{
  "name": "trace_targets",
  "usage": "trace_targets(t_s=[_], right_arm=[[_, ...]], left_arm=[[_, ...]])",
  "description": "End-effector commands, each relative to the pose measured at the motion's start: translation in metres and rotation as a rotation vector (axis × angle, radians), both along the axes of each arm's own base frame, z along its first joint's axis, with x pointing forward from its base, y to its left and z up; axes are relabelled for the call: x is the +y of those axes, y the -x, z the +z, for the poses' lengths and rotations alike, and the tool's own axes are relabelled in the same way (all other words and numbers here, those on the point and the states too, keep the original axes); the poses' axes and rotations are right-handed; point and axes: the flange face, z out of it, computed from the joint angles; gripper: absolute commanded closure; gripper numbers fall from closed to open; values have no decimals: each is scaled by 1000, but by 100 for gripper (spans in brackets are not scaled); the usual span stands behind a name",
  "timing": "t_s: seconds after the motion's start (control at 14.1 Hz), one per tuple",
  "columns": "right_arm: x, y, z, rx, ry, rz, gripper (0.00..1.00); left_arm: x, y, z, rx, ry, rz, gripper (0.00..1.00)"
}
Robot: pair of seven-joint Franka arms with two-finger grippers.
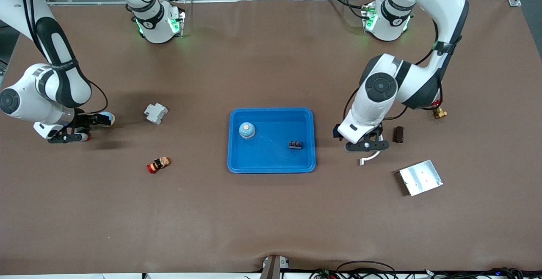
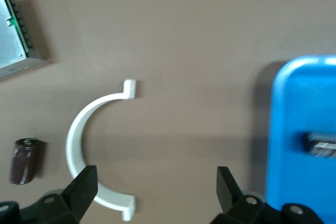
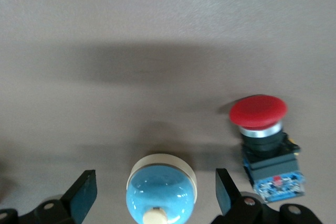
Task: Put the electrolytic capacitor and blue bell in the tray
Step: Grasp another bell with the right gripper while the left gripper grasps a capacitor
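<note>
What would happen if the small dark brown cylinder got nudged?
The dark brown cylinder lies on its rounded side, so it would probably roll. It looks small, so likely light, and its glossy skin may be slippery.

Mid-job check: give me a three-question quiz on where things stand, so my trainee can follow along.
1. True or false: the electrolytic capacitor already lies in the tray.
2. What sits between the open fingers of the right gripper? A. a red push button. B. a blue bell. C. a metal plate.
3. The left gripper hangs open over a white curved clip beside the tray. How many things lie in that tray?
Key: 1 false, it is on the table near the left arm; 2 B; 3 two.
</note>
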Motion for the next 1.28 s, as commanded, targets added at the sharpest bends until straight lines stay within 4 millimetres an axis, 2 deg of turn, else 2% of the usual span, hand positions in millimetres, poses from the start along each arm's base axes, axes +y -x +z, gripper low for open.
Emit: trace_targets(t_s=[0.0,0.14,0.43,0.64,0.78,0.99,1.13,1.2], right_arm=[[6,3,-7,13,-4,17,0],[7,5,-16,28,-6,19,0],[5,7,-20,38,-8,21,0],[6,10,-26,56,-14,28,0],[5,11,-26,60,-13,32,0],[5,13,-32,73,-14,34,0],[4,13,-33,74,-13,33,0],[4,14,-35,81,-14,35,0]], left_arm=[[28,24,5,-6,-4,-71,0],[54,32,5,-21,-10,-100,0],[128,37,-15,-48,-5,-158,0],[157,35,-33,-57,5,-163,0],[171,37,-42,-61,10,-163,0],[180,44,-60,-67,24,-152,0],[183,48,-76,-82,36,-162,0],[192,47,-84,-87,36,-160,0]])
